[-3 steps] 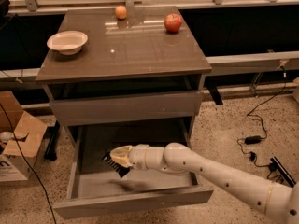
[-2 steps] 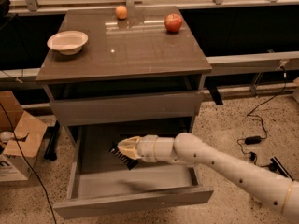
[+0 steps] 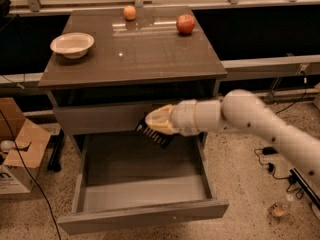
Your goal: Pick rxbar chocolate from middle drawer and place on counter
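- My gripper (image 3: 159, 121) hangs over the open grey tray-like middle drawer (image 3: 145, 216), below the glossy grey-brown counter (image 3: 150, 54).
- Jaws clamped on the flat black rxbar chocolate wrapper (image 3: 154, 134).

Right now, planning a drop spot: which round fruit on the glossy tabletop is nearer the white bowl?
The small orange fruit at the back, not the red apple. The gripper, over the open grey drawer, grips the black bar.
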Controlling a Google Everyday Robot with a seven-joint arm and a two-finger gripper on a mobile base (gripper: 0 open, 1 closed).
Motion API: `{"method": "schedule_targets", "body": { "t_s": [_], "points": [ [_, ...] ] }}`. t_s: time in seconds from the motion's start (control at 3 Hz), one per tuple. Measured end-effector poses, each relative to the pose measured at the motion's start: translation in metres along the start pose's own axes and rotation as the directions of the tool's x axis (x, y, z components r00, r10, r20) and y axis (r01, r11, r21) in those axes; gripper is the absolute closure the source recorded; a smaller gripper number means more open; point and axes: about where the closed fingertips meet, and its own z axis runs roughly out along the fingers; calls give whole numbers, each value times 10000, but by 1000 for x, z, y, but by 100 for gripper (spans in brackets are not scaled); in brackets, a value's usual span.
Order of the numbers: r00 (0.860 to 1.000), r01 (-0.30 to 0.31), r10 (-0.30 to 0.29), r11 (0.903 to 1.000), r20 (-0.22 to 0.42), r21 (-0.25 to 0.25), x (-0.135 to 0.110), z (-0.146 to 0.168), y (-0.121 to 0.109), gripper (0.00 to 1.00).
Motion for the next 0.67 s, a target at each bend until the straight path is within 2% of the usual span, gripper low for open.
{"method": "schedule_targets", "body": {
  "t_s": [0.33,0.67],
  "points": [
    [9907,1168,-1126,9918,-760,526,-77,-56,-21,100],
    [9677,2047,-1866,9741,-1694,964,-151,-96,-53,100]
  ]
}}
